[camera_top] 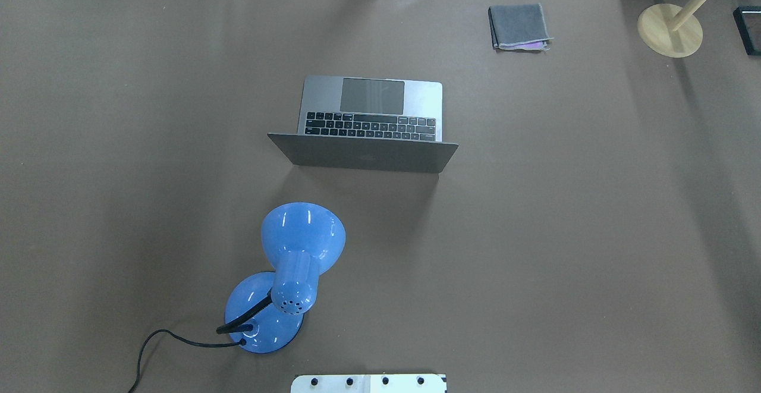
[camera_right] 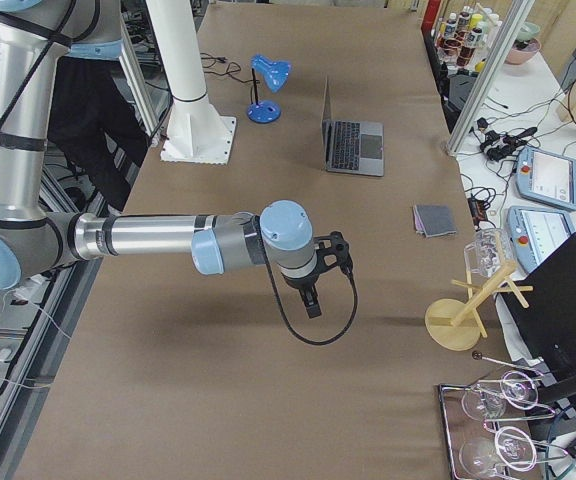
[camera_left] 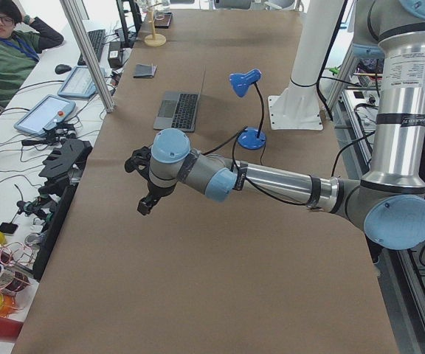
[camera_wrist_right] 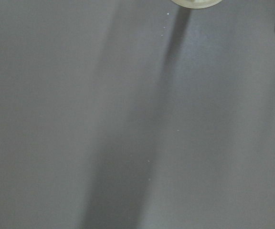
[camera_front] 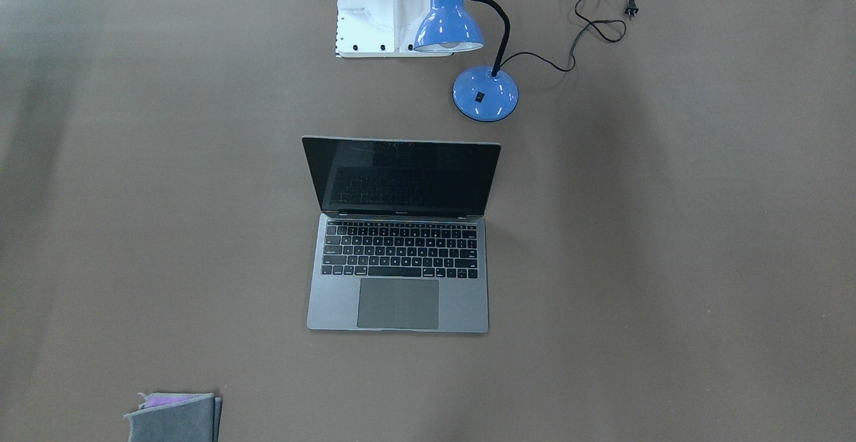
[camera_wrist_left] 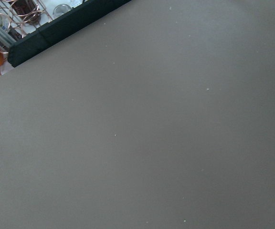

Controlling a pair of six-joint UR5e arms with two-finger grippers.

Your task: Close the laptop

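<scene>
The grey laptop stands open in the middle of the brown table, its black screen upright and its back towards the robot's base. It also shows in the overhead view, the left view and the right view. My left gripper hovers over bare table far from the laptop, near the table's left end. My right gripper hovers over bare table near the right end. Both show only in the side views, so I cannot tell whether they are open or shut. The wrist views show mostly bare table.
A blue desk lamp with a black cord stands between the laptop and the robot's base. A folded grey cloth lies at the far right. A wooden stand is at the far right corner. A person sits beside the table.
</scene>
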